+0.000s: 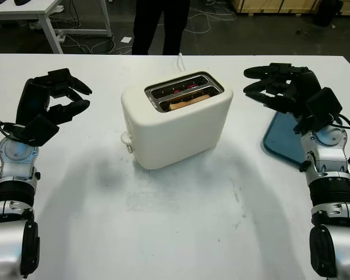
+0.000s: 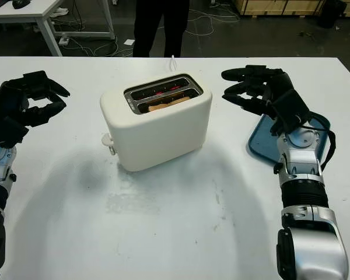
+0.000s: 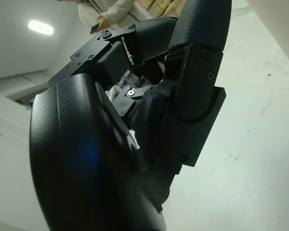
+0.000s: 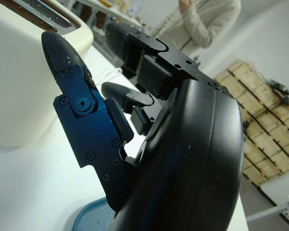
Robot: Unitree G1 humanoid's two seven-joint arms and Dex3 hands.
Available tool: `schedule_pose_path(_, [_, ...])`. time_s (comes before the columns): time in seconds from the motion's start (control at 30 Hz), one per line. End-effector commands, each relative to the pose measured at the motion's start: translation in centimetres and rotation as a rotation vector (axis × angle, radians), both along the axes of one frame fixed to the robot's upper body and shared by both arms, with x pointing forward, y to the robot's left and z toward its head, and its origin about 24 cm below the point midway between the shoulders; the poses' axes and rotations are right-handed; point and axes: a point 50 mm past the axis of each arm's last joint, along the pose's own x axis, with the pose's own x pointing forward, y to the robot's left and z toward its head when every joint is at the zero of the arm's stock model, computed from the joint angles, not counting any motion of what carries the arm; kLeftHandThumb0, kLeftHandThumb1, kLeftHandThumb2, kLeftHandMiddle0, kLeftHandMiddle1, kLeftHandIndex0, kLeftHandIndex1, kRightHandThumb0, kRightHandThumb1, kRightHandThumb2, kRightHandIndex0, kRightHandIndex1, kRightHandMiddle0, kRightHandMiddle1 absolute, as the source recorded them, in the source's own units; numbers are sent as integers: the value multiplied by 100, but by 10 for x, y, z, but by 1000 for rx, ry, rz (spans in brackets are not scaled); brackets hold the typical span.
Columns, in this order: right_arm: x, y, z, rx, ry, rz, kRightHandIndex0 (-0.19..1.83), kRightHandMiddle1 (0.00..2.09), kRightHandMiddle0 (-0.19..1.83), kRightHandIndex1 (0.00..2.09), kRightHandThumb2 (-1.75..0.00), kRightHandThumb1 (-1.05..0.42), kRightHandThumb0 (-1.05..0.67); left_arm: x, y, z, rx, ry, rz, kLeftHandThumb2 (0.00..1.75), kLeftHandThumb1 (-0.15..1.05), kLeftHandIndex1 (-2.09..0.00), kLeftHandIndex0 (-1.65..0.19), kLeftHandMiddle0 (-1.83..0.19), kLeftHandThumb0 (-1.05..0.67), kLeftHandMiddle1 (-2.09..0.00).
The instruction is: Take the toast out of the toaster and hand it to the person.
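Note:
A cream two-slot toaster stands mid-table, its lever knob facing the near left. A slice of toast sits low in the nearer slot; the far slot glows red inside. My left hand hovers nearly closed to the left of the toaster, a clear gap away. To the toaster's right my right hand is open, fingers pointing at its upper edge without touching it. The toaster's side appears close to the right hand's fingers. A person in dark trousers stands at the table's far edge.
A blue tray lies on the white table under my right wrist. The toaster's white cord runs off the far edge. Another white table stands on the floor at the back left.

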Motion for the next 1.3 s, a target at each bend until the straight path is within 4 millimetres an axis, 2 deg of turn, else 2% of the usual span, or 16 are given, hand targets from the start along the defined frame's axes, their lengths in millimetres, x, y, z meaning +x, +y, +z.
schedule_pose_path(0.0, [1, 2, 6, -9, -20, -1, 74, 17, 100, 86, 0, -66, -67, 2, -2, 2, -3, -6, -4, 26, 92, -101, -80, -85, -105, -117])
schedule_pose_path(0.27, [1, 3, 8, -4, -24, 7, 74, 18, 100, 86, 0, -65, -63, 2, -3, 2, 3, -14, -2, 27, 92, -101, -78, -84, -105, -118])
schedule_pose_path(0.73, [1, 1, 5, -3, -22, 5, 72, 18, 99, 86, 0, -66, -67, 1, -2, 1, -17, -13, -4, 25, 92, -103, -79, -85, -105, -118])
schedule_pose_path(1.27, [1, 1, 6, -11, -31, 4, 73, 19, 99, 86, 0, -66, -65, 0, -2, 1, -11, -13, 2, 26, 92, -103, -81, -85, -105, -118])
